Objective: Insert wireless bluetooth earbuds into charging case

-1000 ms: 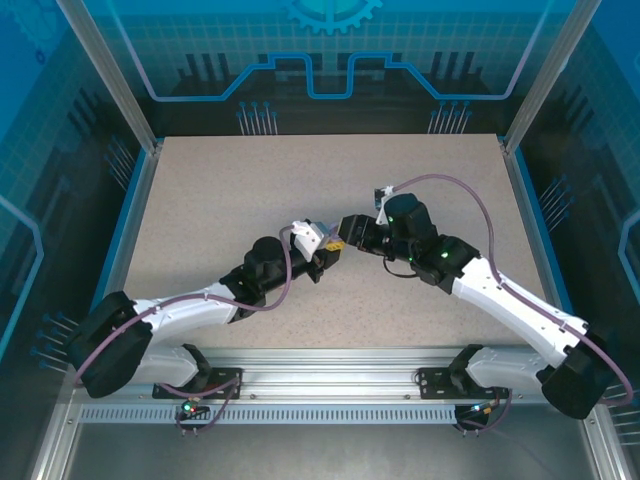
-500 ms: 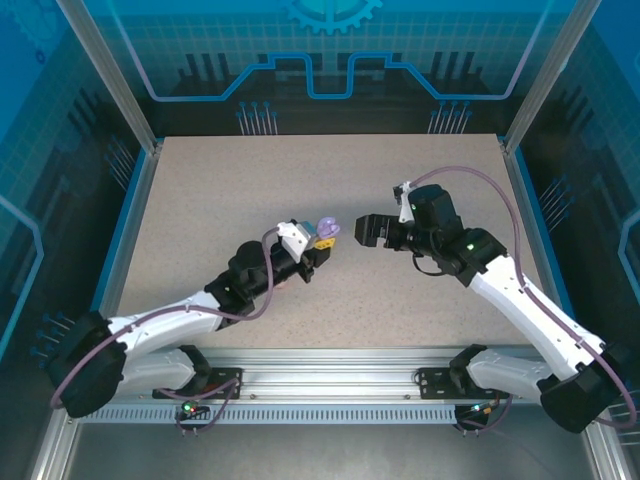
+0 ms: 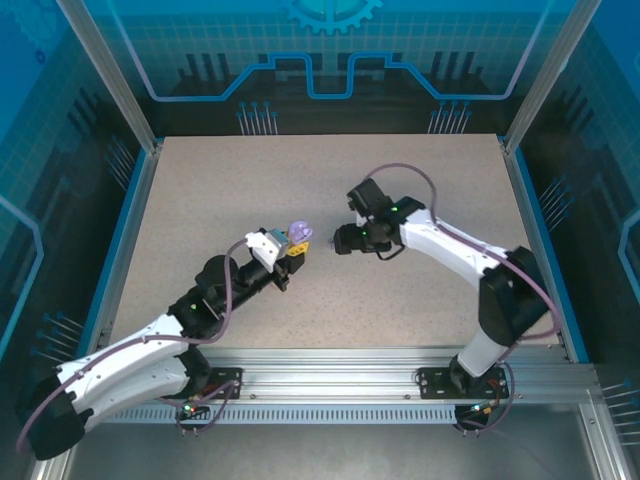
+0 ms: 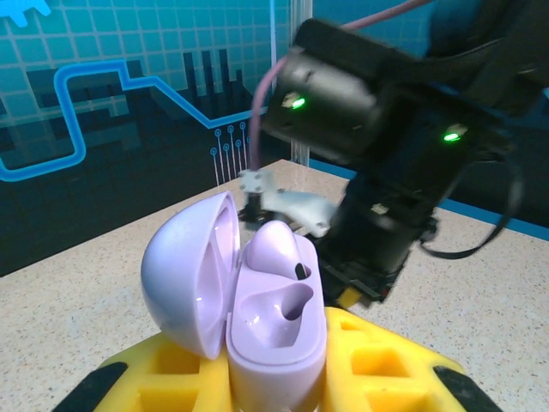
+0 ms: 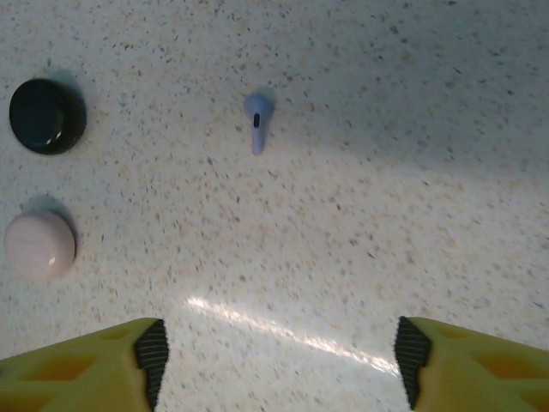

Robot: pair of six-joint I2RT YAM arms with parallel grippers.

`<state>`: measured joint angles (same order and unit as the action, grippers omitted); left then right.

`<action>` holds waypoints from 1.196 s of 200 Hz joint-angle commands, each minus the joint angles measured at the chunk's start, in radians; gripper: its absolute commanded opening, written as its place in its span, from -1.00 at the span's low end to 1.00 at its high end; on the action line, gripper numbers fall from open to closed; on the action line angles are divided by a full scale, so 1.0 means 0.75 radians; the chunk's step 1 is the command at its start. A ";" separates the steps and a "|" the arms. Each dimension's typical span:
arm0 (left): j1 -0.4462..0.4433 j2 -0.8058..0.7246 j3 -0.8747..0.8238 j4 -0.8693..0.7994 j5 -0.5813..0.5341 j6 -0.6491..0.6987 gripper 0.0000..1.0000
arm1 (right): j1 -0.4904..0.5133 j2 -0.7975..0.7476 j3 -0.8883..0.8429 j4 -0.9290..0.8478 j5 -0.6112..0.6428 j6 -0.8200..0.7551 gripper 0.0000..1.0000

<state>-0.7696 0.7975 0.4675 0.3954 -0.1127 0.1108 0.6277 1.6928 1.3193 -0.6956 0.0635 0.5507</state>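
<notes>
**Lilac Case Clamped at Left, Right Fingers Apart Over a Loose Earbud**

We find the left gripper [image 3: 293, 247] closed tight on the lilac charging case [image 4: 274, 343] near the middle of the table [image 3: 250, 180]. The lid of the case is swung open to the left in the left wrist view. One well of the case is bare. The other carries what appears to be a lilac earbud [image 4: 276, 247], though its stem is hidden from us.

The right gripper [image 5: 279, 365] points down at the tabletop. Its yellow fingers [image 5: 103, 369] stand well apart with nothing between them. A second lilac earbud [image 5: 256, 120] lies flat on the bare surface ahead of them, stem toward the fingers and well apart from both pads.

**Clearance.** From above, we see the speckled table bare across its far half and along both sides, out to the blue edging [image 3: 118, 235]. Aluminium posts [image 3: 105, 75] stand at the far corners, and the front rail [image 3: 330, 380] runs along the near edge by the arm bases. The two grippers face each other near the centre with a narrow gap between them. In the left wrist view, the right arm [image 4: 386, 146] stands close behind the open case.

**Obstructions.** A black round case [image 5: 47, 116] and a pale pink round case [image 5: 39, 245] lie closed at the left of the right wrist view. The black one is farther from the fingers and the pink one nearer. They are apart from each other and from the loose earbud.
</notes>
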 commanded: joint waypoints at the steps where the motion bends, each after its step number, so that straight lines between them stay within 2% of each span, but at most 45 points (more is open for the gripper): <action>1: -0.009 -0.055 -0.019 -0.098 -0.034 0.014 -0.82 | 0.043 0.135 0.145 -0.108 0.100 -0.025 0.37; 85: -0.010 -0.125 -0.019 -0.175 -0.040 -0.011 -0.83 | 0.101 0.519 0.442 -0.108 0.171 0.058 -0.03; 154: -0.009 -0.125 -0.021 -0.180 -0.042 -0.010 -0.82 | 0.108 0.688 0.570 -0.123 0.200 0.076 -0.13; 239: -0.009 -0.122 -0.029 -0.176 -0.051 -0.005 -0.82 | 0.106 0.783 0.633 -0.134 0.211 0.089 -0.18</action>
<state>-0.7696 0.7185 0.4641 0.2665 -0.1280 0.1062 0.6941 2.2406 1.7603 -0.7704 0.2096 0.6025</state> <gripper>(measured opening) 0.212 0.411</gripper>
